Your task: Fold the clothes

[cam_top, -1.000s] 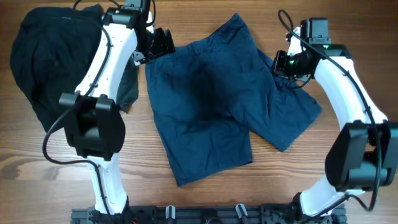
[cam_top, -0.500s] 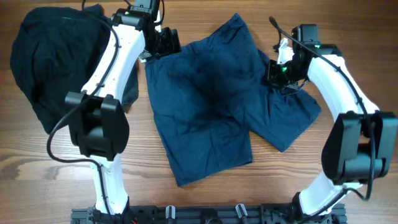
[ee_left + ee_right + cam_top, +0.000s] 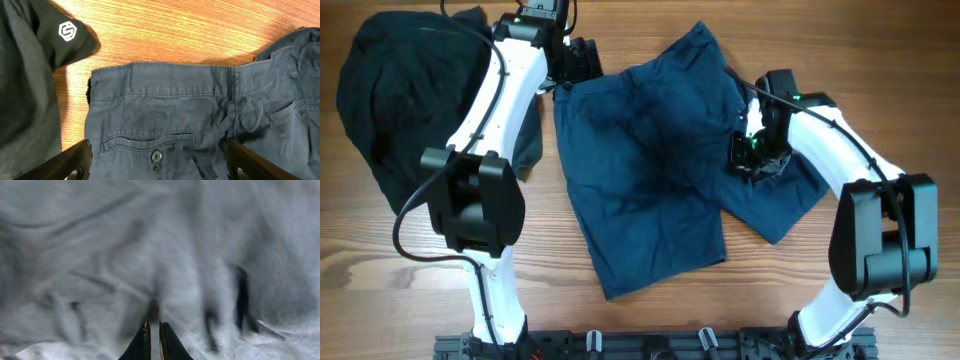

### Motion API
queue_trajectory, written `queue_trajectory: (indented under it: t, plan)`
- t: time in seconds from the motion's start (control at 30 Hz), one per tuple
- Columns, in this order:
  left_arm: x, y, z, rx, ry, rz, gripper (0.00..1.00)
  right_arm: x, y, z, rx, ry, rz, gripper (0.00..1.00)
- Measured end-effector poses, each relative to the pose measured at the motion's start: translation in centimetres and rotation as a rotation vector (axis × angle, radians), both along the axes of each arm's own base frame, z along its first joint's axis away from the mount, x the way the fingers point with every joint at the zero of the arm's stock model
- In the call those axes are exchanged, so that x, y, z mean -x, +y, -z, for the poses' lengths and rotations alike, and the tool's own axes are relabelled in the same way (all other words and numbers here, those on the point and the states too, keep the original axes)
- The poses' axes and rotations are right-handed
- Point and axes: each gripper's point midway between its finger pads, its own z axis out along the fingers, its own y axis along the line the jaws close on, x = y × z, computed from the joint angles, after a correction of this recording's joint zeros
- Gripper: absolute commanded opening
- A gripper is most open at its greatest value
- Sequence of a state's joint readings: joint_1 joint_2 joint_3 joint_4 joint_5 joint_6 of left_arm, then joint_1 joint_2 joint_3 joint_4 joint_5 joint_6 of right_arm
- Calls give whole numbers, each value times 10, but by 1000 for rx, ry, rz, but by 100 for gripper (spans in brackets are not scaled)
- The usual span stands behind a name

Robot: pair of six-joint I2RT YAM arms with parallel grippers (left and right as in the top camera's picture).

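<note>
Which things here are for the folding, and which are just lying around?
For the folding:
- navy shorts, spread out
- left gripper, open by the waistband
- right gripper, fingers together over one leg
- black top, heaped at the left, untouched, also clothes

Just there:
- wooden table under everything
</note>
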State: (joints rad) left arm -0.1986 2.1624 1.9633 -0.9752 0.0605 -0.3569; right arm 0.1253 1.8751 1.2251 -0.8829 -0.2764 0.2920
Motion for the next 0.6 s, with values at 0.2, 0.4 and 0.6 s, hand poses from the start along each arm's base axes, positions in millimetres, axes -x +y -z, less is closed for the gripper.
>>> queue_trajectory:
  t: [0.2,0.4,0.6]
  plan:
    - [-2,7,0,-10,-2,-15,86,5,-26,21,144,16,120,4]
    - [0,8,1,-12,5,-15,85,-9,-51,31,176,-46,226,4]
    - [0,8,1,-12,5,-15,85,-57,-98,29,163,-219,350,4]
